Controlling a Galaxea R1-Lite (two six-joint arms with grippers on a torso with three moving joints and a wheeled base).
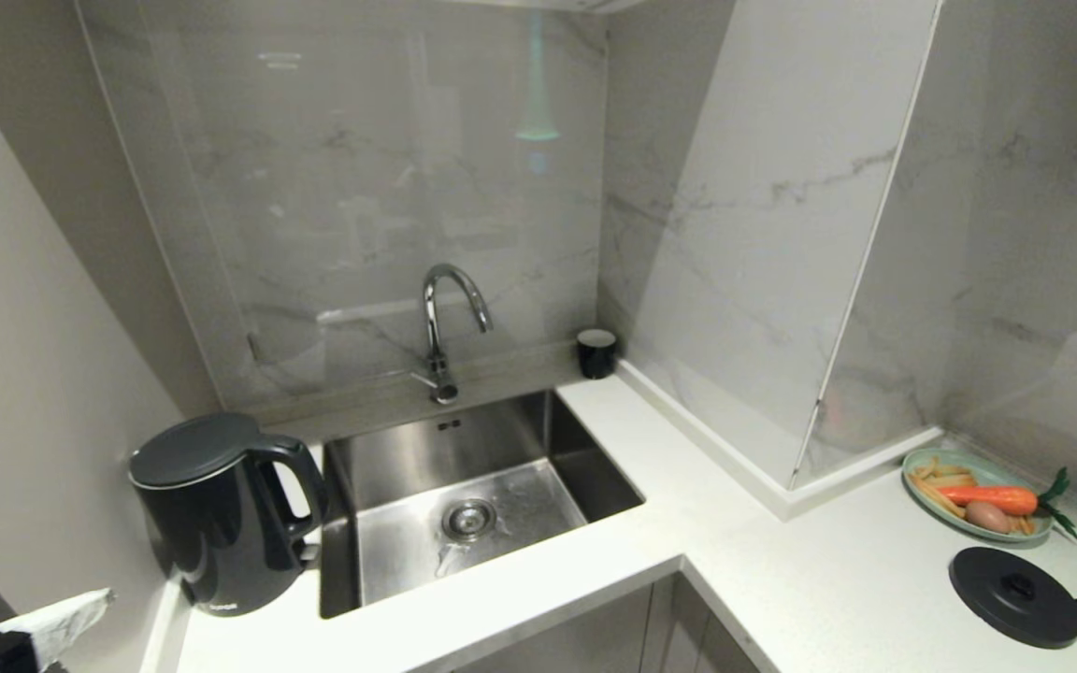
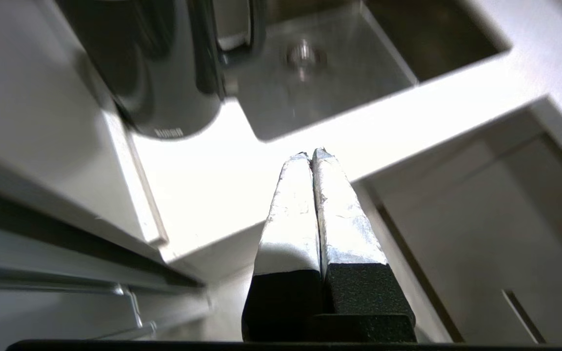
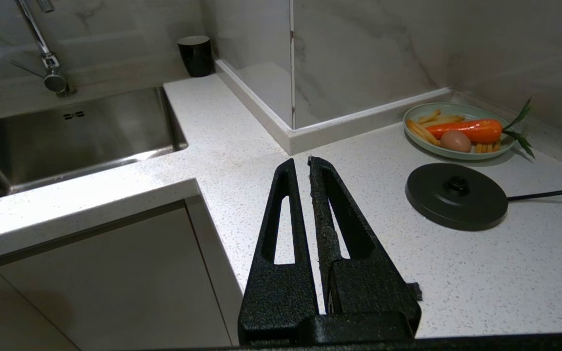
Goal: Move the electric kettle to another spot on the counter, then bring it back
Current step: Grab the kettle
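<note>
Kettle [image 1: 221,514] stands upright on the white tabletop [image 1: 520,598] at the far left end, in the corner against the left wall, just beside the left rim of the steel sink [image 1: 464,495]. Its lid is shut and its big loop handle faces the sink. Small white lettering shows near its bottom edge.

The left end effector [image 2: 310,155] hangs off the front edge of the tabletop, lower than the kettle and in front of it, well apart from it and touching nothing. Its 2 fingers, wrapped in pale tape, are pressed flat together with nothing between them. In the head view only its taped tip shows at the lower left corner, in front of the kettle's base. From the left wrist view the kettle sits ahead and off to 1 side of the fingertips, with a bare strip of tabletop between them.

The right end effector [image 3: 300,163] hovers over the right part of the tabletop, far from the kettle, its 2 black fingers narrowed to a thin slit and empty. Just beside it lies the round black base [image 3: 456,195] with its cord, and past that a green plate [image 3: 456,153] carrying a carrot, an egg and fries. A small black cup [image 1: 596,352] stands in the back corner behind the sink, near the tap [image 1: 445,327].
</note>
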